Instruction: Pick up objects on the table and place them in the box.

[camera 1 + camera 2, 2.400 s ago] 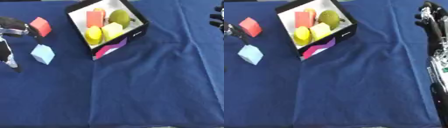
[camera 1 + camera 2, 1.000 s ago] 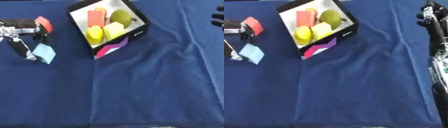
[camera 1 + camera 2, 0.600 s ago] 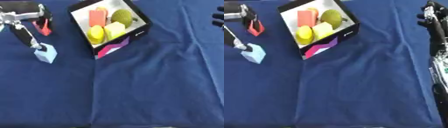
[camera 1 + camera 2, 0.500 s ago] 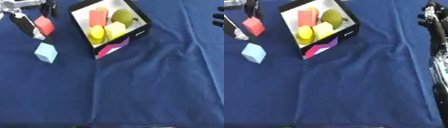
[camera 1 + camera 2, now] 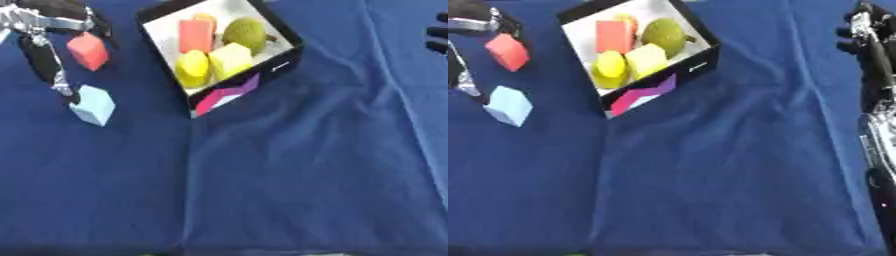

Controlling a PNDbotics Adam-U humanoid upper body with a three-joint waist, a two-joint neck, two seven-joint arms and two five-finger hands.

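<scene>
While my left hand hovers open by the red block just left of the box, the pale blue cube waits on the cloth; my right hand idles, fingers straight.

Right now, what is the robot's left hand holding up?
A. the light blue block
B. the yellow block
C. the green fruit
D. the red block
D: the left hand has the red block hanging at its fingers, above the cloth, while the light blue block lies on the blue cloth and the yellow block and green fruit sit in the box.
</scene>
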